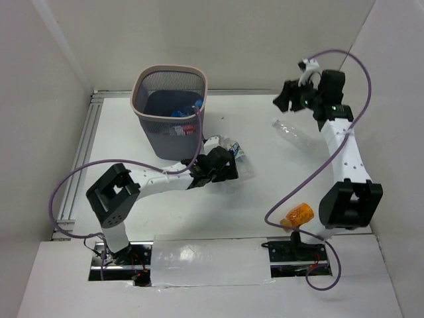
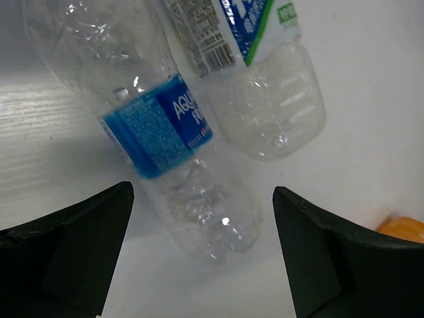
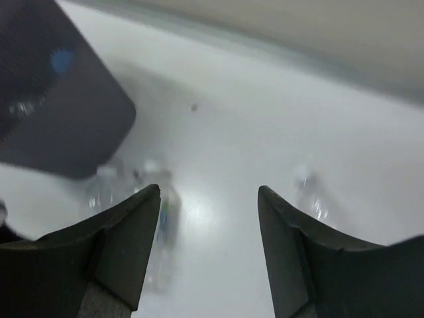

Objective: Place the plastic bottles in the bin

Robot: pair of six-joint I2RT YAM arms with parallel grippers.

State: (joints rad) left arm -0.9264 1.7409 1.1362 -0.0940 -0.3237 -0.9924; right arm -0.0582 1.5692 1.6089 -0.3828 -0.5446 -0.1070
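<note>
Two clear plastic bottles lie side by side on the white table just right of the bin (image 1: pixel 140 106); one has a blue label (image 2: pixel 159 126), the other a blue and green label (image 2: pixel 258 59). My left gripper (image 2: pixel 202 255) hangs open just over the bottom end of the blue-labelled one, not touching it. Another clear bottle (image 1: pixel 295 136) lies further right, below my right gripper (image 1: pixel 283 101), which is raised and open with nothing between its fingers (image 3: pixel 132 232). An orange bottle (image 1: pixel 298 214) lies by the right arm's base. Bottles with blue labels (image 1: pixel 180 112) lie inside the bin.
The bin stands at the far left of the table, close to the left arm's purple cable (image 1: pixel 197 132). White walls enclose the table on three sides. The right wrist view is blurred, with the bin (image 3: pixel 53 99) at its upper left.
</note>
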